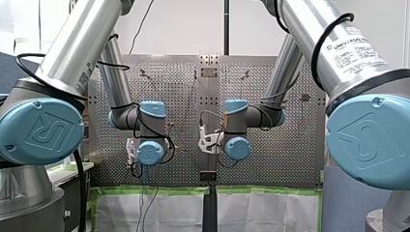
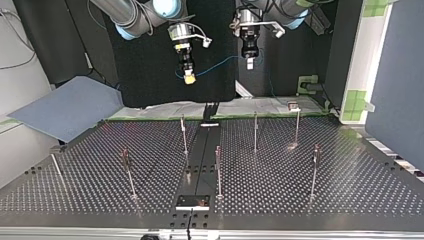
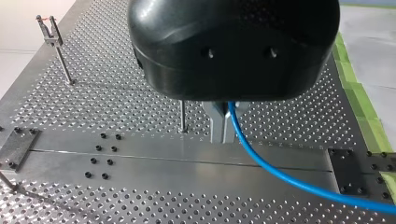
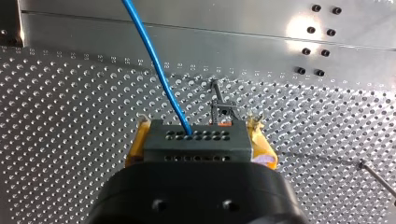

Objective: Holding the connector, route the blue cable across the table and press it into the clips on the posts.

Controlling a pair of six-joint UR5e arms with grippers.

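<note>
The right gripper (image 4: 198,140) is closed across the dark connector (image 4: 195,145), with its yellow pads (image 4: 134,147) pressed against the block's two ends. The blue cable (image 4: 156,60) leaves the connector's perforated face and runs to the left gripper (image 3: 220,125). That gripper's metal fingers stand almost together, with the cable coming out between them. It appears clamped on the cable, though the gripper's body hides the contact itself.

Both grippers hang on the arms' side of the tabletop (image 2: 300,192), one to each side of the line of its plain central strip (image 3: 187,158). The cable sits in none of the clips (image 4: 223,112), so routing is judged not yet begun.

The span between the grippers sags in a loose arc. If it is carried low, that slack could hook one of the thin posts (image 2: 255,132), bending it or twisting the connector in the pads. The clips are small, so a press that is off line would likely push a post aside rather than seat the cable. If the metal fingers grip lightly, the cable could also slide through them under tension.

Only the top view shows both grippers, the sag and all the posts together. Only the right wrist view shows how the connector is held. The left wrist view alone shows the cable leaving the metal fingers. The front view shows the wrist joints, but neither the fingers nor the cable clearly.
</note>
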